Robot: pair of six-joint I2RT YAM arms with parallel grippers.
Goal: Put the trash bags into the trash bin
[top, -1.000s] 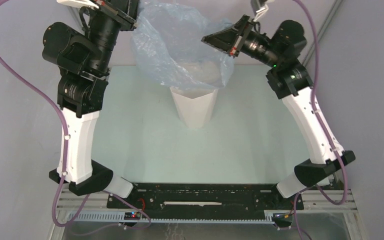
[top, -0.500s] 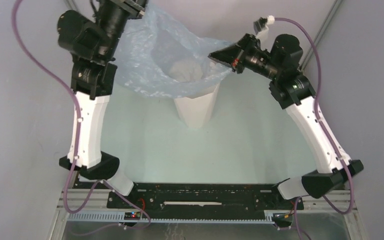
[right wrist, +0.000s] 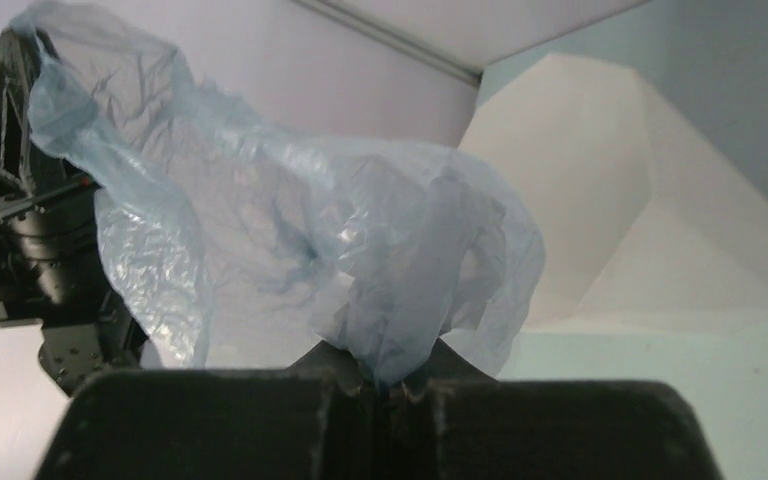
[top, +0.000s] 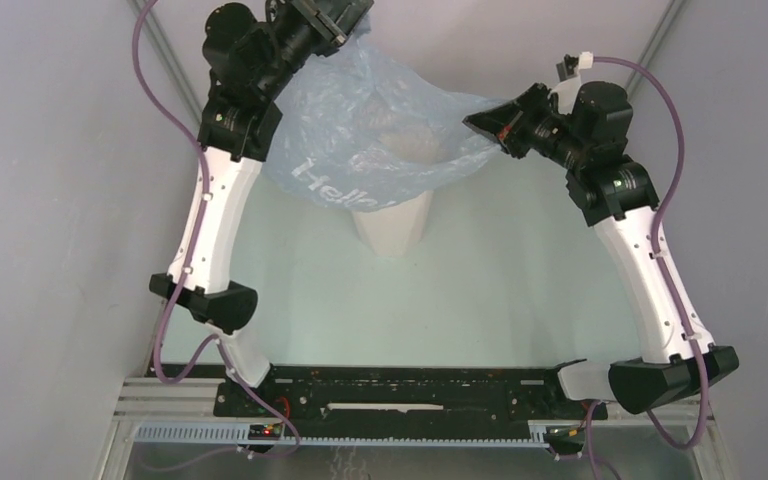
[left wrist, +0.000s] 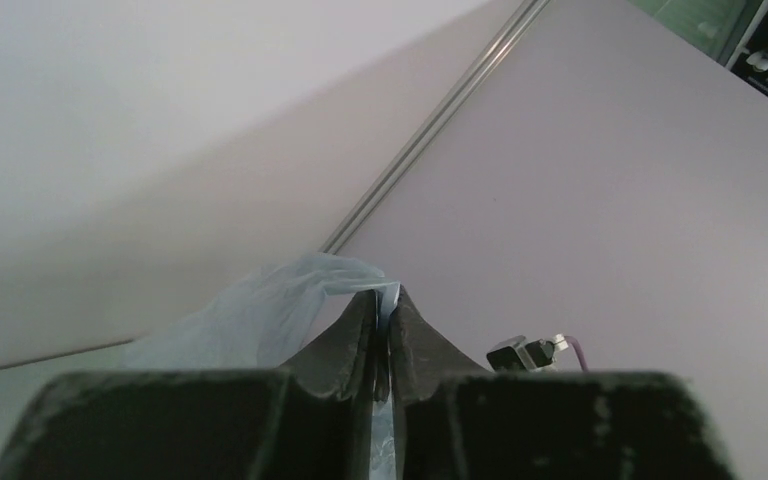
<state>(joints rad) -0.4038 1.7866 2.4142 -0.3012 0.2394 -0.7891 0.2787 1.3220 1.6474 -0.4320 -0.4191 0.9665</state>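
Note:
The pale-blue translucent trash bag (top: 380, 140) hangs stretched open between both grippers, above the white faceted trash bin (top: 393, 222), whose top it covers. White lettering shows on its lower left. My left gripper (top: 345, 22) is shut on the bag's far-left edge, high at the back; in the left wrist view the film (left wrist: 260, 315) is pinched between the fingers (left wrist: 388, 305). My right gripper (top: 472, 120) is shut on the bag's right edge. In the right wrist view the bag (right wrist: 290, 230) rises from the gripper (right wrist: 388, 378), with the bin (right wrist: 640, 230) beyond it.
The pale green table (top: 500, 290) lies around the bin. Grey walls close the cell on the left, right and back, with a metal rail (top: 660, 45) in the far right corner. The arm bases sit on a black rail (top: 410, 395) at the near edge.
The left arm has swung down and to the right, carrying its edge of the bag toward the middle. The right gripper has moved slightly right and down. The bag is stretched wider over the bin.

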